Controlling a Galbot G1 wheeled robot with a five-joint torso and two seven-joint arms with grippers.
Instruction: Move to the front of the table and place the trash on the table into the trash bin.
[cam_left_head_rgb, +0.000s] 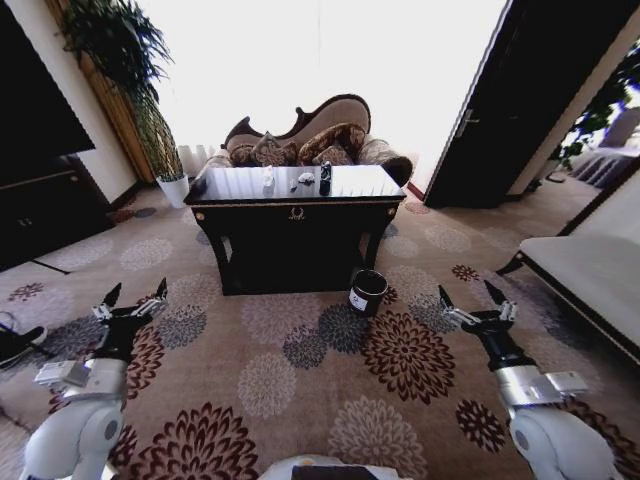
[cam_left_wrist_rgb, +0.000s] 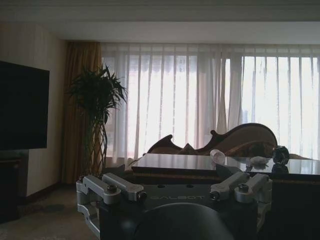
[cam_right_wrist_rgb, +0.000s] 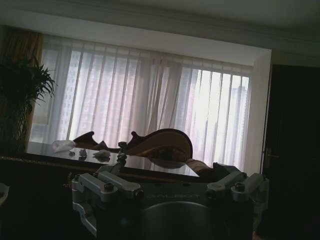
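The dark glossy table (cam_left_head_rgb: 230, 186) stands ahead on the carpet, some way off. On its top lie the trash items: a dark can (cam_left_head_rgb: 325, 178), a white tissue wad (cam_left_head_rgb: 306, 178), a small scrap (cam_left_head_rgb: 293, 186) and a white piece (cam_left_head_rgb: 268, 180). The black trash bin (cam_left_head_rgb: 367, 292) sits on the floor by the table's front right leg. My left gripper (cam_left_head_rgb: 135, 300) and right gripper (cam_left_head_rgb: 478, 300) are held above table height, both open and empty. The left wrist view shows the can (cam_left_wrist_rgb: 280, 155) and tissue (cam_left_wrist_rgb: 259, 160) beyond its open gripper (cam_left_wrist_rgb: 175, 189).
A curved sofa (cam_left_head_rgb: 310, 135) stands behind the table, and a potted plant (cam_left_head_rgb: 150, 110) at the back left. A dark cabinet (cam_left_head_rgb: 40, 200) lines the left wall. A low bench (cam_left_head_rgb: 590, 270) is on the right. Open patterned carpet lies between me and the table.
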